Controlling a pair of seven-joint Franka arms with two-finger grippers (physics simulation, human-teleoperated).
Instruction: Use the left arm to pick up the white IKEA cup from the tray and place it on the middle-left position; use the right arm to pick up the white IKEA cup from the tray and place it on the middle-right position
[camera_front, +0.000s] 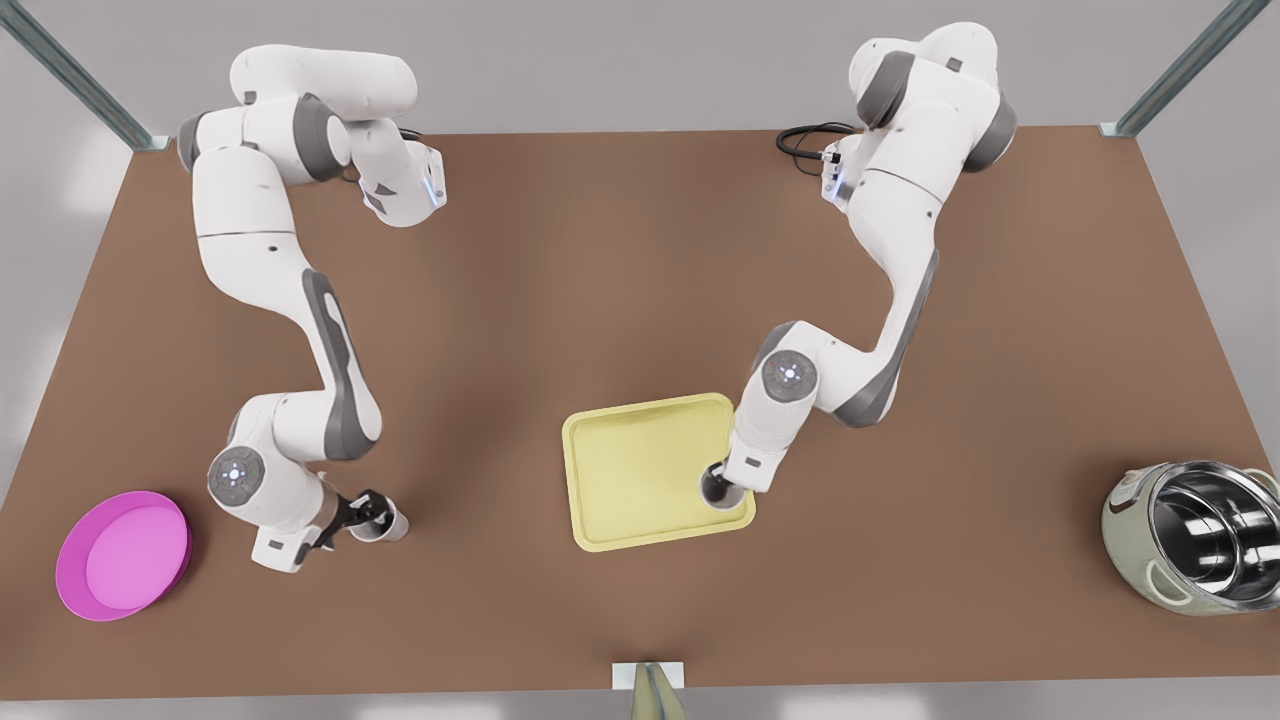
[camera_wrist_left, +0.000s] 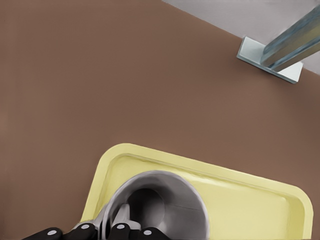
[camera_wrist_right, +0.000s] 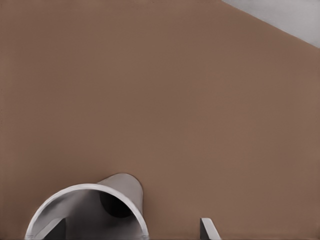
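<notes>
White IKEA cups: first white cup (camera_front: 388, 524) stands on the brown desk (camera_front: 600, 250) beside the round pink dish (camera_front: 120, 555), with the right end effector (camera_front: 365, 515) spread loose around its rim, so that half looks about done. Second white cup (camera_wrist_left: 160, 200) is still on the pale yellow tray (camera_front: 620, 470) at the left end effector (camera_front: 718, 485); grip, can't tell.

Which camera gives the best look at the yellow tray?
The front view: nearly the whole tray with its rim. The left wrist view has one end of it, behind a cup. The right wrist view faces tabletop instead.

bare tabletop (camera_front: 620, 260) mid | pink dish (camera_front: 122, 553), pot (camera_front: 1195, 535) edge obstacles
</notes>
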